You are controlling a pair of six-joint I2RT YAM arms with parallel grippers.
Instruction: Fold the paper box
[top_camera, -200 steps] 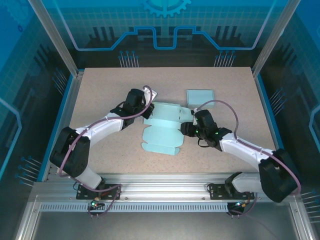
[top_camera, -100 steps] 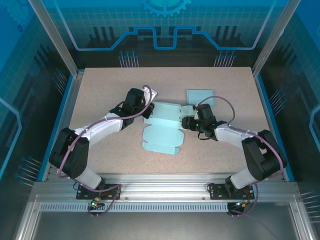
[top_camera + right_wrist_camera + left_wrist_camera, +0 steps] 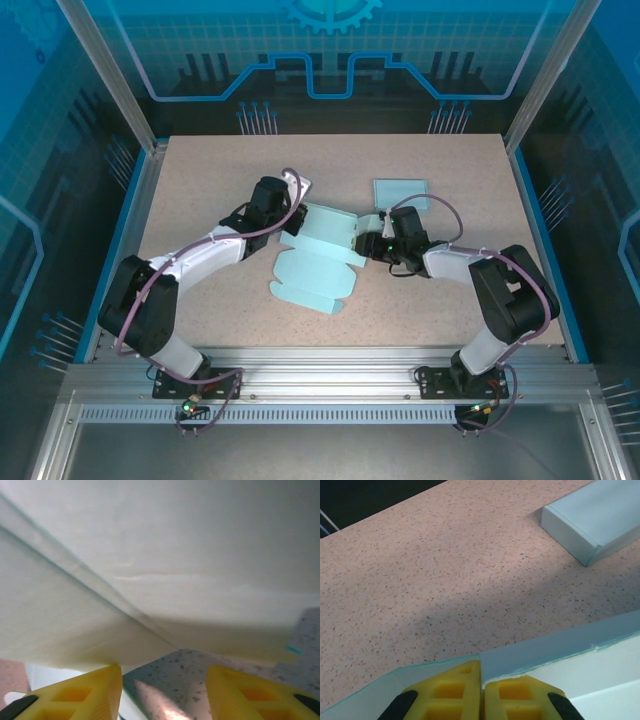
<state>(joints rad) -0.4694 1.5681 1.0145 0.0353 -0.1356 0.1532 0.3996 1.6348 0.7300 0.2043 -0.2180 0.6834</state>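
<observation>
One paper box point(image 3: 310, 270) lies on the table point(image 3: 200, 180) — the left end effector point(image 3: 481, 682) clamps its edge. The right end effector point(image 3: 164, 680) gapes, released.

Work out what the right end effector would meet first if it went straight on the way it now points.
The paper box. The right end effector, jaws apart, points straight at the box's pale sheet, which looms close ahead in the wrist view. How much gap remains is unclear.
</observation>
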